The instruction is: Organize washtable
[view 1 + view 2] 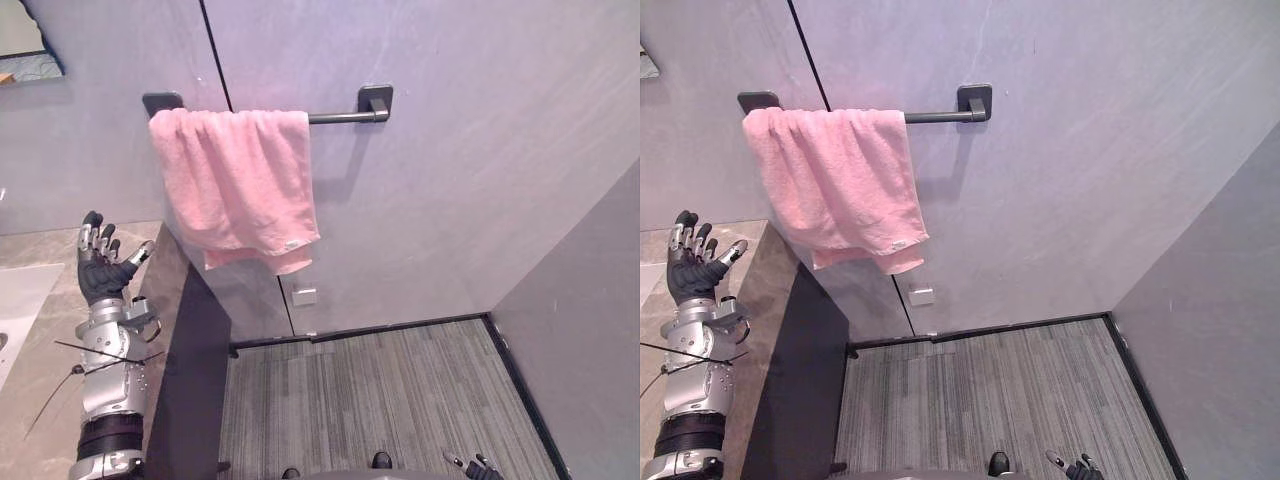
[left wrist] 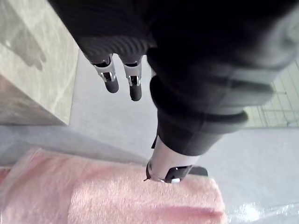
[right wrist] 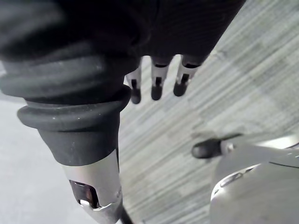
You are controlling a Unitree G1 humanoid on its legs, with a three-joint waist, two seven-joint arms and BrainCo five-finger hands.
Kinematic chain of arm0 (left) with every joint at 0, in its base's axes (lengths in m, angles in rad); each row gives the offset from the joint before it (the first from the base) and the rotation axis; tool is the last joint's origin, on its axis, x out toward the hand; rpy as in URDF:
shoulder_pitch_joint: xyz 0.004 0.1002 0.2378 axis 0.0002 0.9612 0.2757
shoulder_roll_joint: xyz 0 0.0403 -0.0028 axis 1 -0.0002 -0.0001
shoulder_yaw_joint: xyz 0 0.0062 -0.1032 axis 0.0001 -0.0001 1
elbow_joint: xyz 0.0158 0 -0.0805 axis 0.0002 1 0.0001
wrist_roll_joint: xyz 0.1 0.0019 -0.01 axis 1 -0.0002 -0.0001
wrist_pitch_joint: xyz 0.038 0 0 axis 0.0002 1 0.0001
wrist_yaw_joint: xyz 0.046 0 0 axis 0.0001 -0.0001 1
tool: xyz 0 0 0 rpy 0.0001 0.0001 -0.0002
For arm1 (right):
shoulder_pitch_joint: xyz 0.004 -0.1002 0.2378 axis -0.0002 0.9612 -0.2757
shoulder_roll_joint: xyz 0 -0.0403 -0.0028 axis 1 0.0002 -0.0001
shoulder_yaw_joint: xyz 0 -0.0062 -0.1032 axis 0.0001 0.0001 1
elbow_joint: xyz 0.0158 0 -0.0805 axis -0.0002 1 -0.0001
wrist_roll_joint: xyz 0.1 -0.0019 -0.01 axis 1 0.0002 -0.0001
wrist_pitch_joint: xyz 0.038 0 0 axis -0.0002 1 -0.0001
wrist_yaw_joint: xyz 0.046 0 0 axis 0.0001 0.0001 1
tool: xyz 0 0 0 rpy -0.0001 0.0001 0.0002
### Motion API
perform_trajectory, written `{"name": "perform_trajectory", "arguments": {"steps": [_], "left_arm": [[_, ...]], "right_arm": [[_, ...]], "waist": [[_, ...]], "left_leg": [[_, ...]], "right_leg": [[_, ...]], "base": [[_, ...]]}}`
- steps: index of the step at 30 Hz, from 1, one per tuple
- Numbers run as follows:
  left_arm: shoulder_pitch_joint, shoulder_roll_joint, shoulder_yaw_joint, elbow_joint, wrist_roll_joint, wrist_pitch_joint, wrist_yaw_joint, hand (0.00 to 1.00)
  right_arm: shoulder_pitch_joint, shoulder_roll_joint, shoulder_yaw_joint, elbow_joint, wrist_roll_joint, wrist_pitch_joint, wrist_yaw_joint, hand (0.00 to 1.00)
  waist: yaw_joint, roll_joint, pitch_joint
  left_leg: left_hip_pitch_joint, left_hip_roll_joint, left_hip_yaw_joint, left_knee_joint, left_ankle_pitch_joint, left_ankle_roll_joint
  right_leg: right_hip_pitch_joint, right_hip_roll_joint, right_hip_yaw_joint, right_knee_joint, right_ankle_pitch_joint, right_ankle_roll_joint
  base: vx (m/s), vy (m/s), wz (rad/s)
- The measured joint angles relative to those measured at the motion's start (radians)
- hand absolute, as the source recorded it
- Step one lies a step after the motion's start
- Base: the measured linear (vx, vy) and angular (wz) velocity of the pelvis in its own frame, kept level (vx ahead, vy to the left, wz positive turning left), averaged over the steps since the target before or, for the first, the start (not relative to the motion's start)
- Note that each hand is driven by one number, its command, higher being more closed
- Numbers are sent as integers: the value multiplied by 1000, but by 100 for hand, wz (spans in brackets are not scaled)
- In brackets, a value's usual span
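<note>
Your right wrist view gives you the right hand point(image 3: 156, 86) hanging low over the striped floor point(image 1: 400, 400), fingers straight and empty; the head views catch just its fingertips. Your left hand point(image 1: 100, 262) stands upright above the stone counter point(image 1: 45, 250), fingers spread, holding nothing. Beyond it the pink towel point(image 1: 235, 180) hangs draped, slightly bunched, over the dark rail point(image 1: 340, 117) on the grey wall point(image 1: 480, 150)

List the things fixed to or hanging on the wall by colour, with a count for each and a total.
Pink: 1, the towel
Dark: 1, the rail
White: 1, the small plate
Total: 3
</note>
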Motion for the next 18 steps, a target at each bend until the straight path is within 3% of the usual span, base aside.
{"name": "perform_trajectory", "arguments": {"steps": [12, 18], "left_arm": [[-189, 125, -70, 195, -41, 3, -24, 0], [-223, 138, -75, 241, -52, 4, -23, 0]], "right_arm": [[13, -1, 13, -26, -11, -1, 6, 0], [13, 0, 39, -27, -11, -1, 22, 0]], "waist": [[-13, -9, -5], [-30, -11, -4]], "left_leg": [[14, -3, 54, -15, 0, 0], [16, -4, 65, -15, -1, 0]], "right_leg": [[-1, 5, 40, -33, 15, -5], [-2, 4, 47, -33, 16, -5]], "base": [[51, 17, -10], [-32, 6, -3]]}}
